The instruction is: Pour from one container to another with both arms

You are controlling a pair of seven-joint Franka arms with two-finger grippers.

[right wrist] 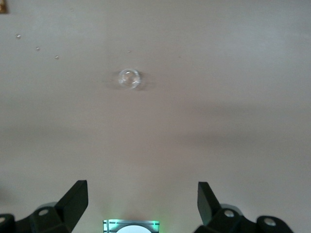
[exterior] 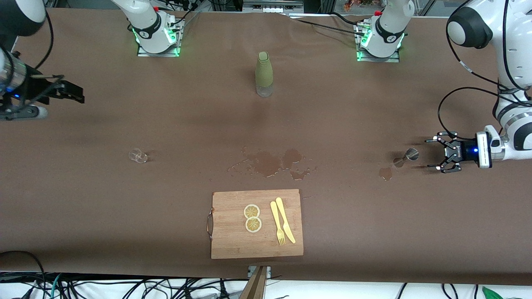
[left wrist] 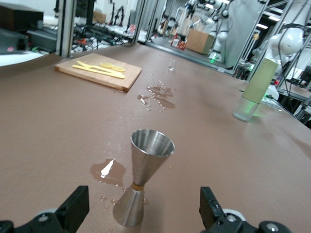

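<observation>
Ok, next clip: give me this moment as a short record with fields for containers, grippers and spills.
glass: upright, toward the right arm's end of the table
jigger: upright, toward the left arm's end
left gripper: open, low beside the jigger, not touching
right gripper: open, up over bare table, well apart from the glass
spills: big puddle mid-table, small one by the jigger

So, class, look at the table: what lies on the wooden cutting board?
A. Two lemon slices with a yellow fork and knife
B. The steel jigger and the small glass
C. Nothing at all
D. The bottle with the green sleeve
A: the cutting board carries two lemon slices beside a yellow fork and knife, while the jigger, glass and bottle all stand on the brown table cover.
</observation>
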